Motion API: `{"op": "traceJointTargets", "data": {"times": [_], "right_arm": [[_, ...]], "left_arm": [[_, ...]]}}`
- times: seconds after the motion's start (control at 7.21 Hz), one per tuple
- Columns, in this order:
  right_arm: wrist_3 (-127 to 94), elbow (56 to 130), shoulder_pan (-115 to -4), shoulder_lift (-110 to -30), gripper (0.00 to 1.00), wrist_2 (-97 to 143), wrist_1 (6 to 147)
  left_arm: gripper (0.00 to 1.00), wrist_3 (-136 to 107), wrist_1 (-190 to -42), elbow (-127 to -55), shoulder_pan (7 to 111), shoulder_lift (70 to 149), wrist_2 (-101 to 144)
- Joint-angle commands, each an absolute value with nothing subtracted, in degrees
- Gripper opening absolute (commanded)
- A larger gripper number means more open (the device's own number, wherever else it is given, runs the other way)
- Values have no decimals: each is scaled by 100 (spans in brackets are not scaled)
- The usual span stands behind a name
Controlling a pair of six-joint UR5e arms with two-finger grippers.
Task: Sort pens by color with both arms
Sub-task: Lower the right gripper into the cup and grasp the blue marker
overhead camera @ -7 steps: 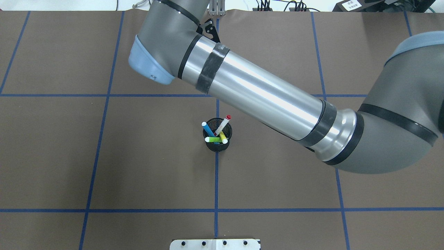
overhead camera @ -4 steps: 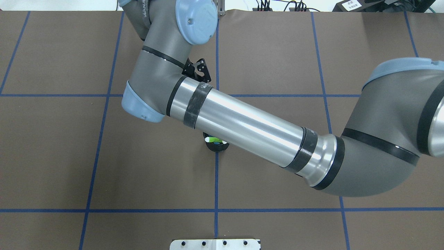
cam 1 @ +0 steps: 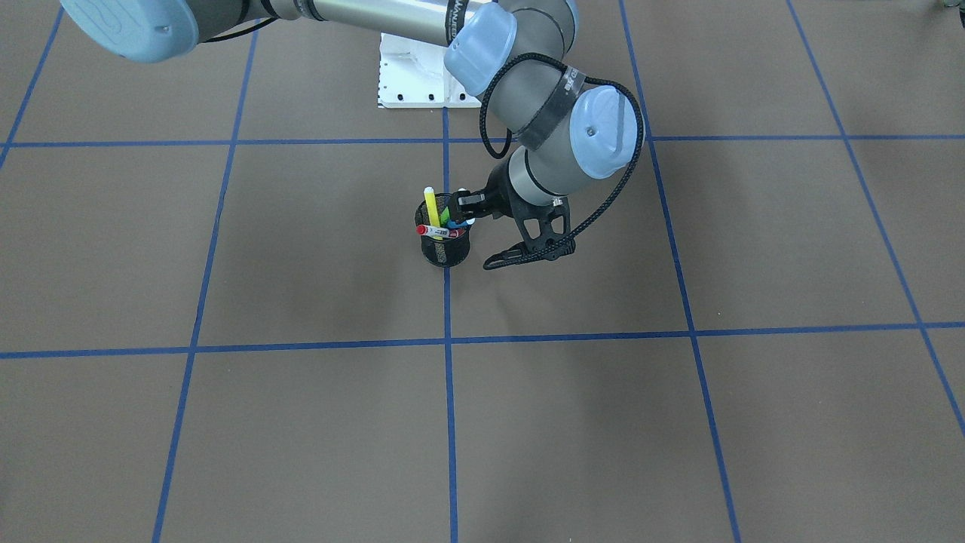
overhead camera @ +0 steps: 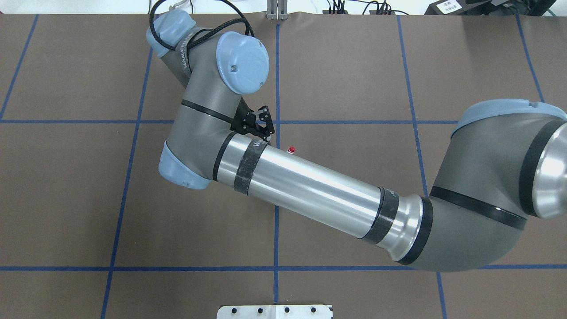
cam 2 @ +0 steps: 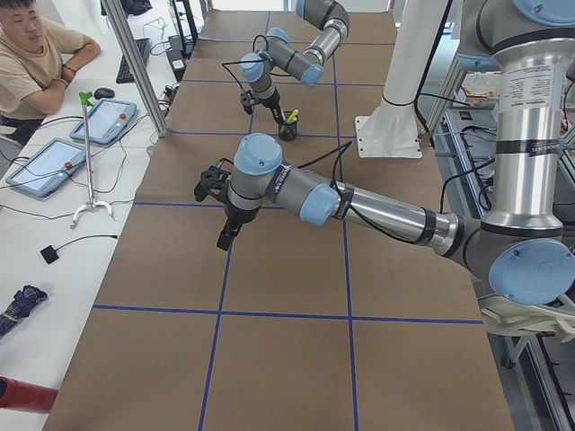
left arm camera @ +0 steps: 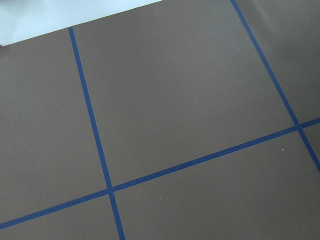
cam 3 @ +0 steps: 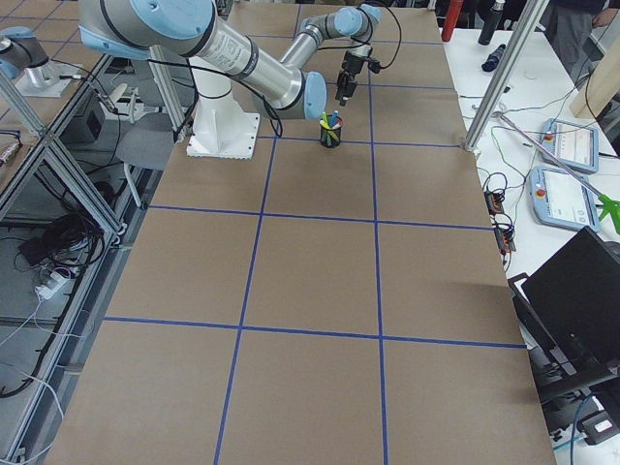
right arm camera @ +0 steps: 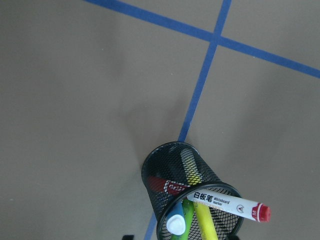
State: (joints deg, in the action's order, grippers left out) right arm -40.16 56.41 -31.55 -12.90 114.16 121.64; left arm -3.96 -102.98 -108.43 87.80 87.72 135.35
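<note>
A black mesh cup [cam 1: 445,245] stands on the middle tape line and holds the pens. They are a yellow one [cam 1: 430,205], a green one [cam 1: 446,215], a blue one [cam 1: 453,224] and a white one with a red cap [cam 1: 433,231]. My right gripper [cam 1: 461,210] hangs open beside the pen tops, its fingers on either side of the blue and green tips. From above, the right forearm hides the cup and only the red cap [overhead camera: 291,149] shows. My left gripper [cam 2: 225,235] hovers over bare table far from the cup; it is wide open.
Blue tape lines [left arm camera: 95,130] divide the brown table into squares. The white pedestal base [cam 1: 411,75] sits behind the cup. A seated person [cam 2: 36,54], tablets [cam 2: 49,162] and a small stand [cam 2: 88,153] line the side table beyond the far edge.
The right arm has folded back toward the robot, bringing its gripper down to the cup. Its forearm now covers the cup from above.
</note>
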Motion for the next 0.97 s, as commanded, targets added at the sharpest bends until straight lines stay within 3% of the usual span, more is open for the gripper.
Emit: {"op": "traceJointTargets", "data": {"times": [0.0,0.83], "right_arm": [[-3964,5678,-3112,-1432,62,11373,11937],[-3973,5721,-3006,-1512,36,11382,11786]], "left_arm": [[100,-396,-10292,-10846,8780,8771,13535],[100,-404,-10292,-10828,8780,8771,13526]]}}
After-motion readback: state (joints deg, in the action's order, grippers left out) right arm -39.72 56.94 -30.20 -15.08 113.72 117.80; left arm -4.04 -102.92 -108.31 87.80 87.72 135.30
